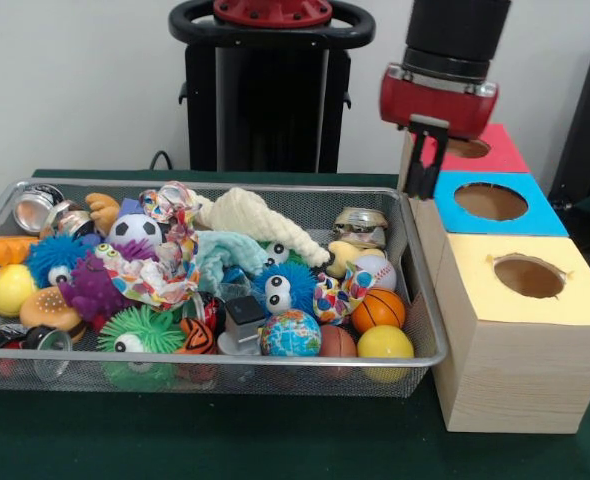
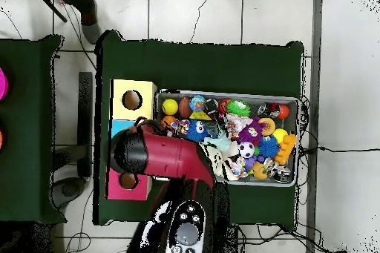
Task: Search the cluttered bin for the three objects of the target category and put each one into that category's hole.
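Note:
The silver wire-mesh bin [image 1: 225, 358] fills the left and middle of the table in the front view and is packed with toys. It also shows in the overhead view [image 2: 226, 93]. Among them are a basketball [image 1: 378, 310], a yellow ball [image 1: 385, 343], a globe ball [image 1: 290, 333], a soccer ball [image 1: 135, 232] and a baseball [image 1: 375, 268]. Three wooden boxes stand right of the bin: red-topped [image 1: 500, 150], blue-topped [image 1: 550, 218] and yellow-topped [image 1: 580, 298], each with a round hole. My gripper [image 1: 427, 190] hangs closed and empty above the gap between the red and blue boxes, by the bin's far right corner.
The bin also holds a toy hamburger [image 1: 50, 308], fuzzy eyed creatures in blue [image 1: 285, 287], green [image 1: 140, 330] and purple [image 1: 93, 290], metal cans [image 1: 37, 208], and crumpled cloths [image 1: 255, 218]. The robot pedestal [image 1: 270, 90] stands behind the bin. In the overhead view my arm [image 2: 171, 157] covers the blue box.

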You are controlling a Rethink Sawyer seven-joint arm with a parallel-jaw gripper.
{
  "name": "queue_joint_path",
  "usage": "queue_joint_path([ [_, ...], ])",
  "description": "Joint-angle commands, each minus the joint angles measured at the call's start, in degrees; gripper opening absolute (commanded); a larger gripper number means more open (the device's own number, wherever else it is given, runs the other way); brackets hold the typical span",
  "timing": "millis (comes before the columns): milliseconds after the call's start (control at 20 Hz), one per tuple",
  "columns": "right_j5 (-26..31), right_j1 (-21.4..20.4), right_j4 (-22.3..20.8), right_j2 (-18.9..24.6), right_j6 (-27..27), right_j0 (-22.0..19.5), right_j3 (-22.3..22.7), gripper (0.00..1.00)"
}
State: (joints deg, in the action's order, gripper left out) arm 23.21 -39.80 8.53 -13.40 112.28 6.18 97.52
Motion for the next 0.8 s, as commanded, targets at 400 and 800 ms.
queue_joint_path([
  [400,13.1,-7.7,-6.4,9.6,-6.6,-8.7,2.1,0.0],
  [800,24.8,-13.1,-7.1,12.3,-10.3,-14.9,-1.8,0.0],
])
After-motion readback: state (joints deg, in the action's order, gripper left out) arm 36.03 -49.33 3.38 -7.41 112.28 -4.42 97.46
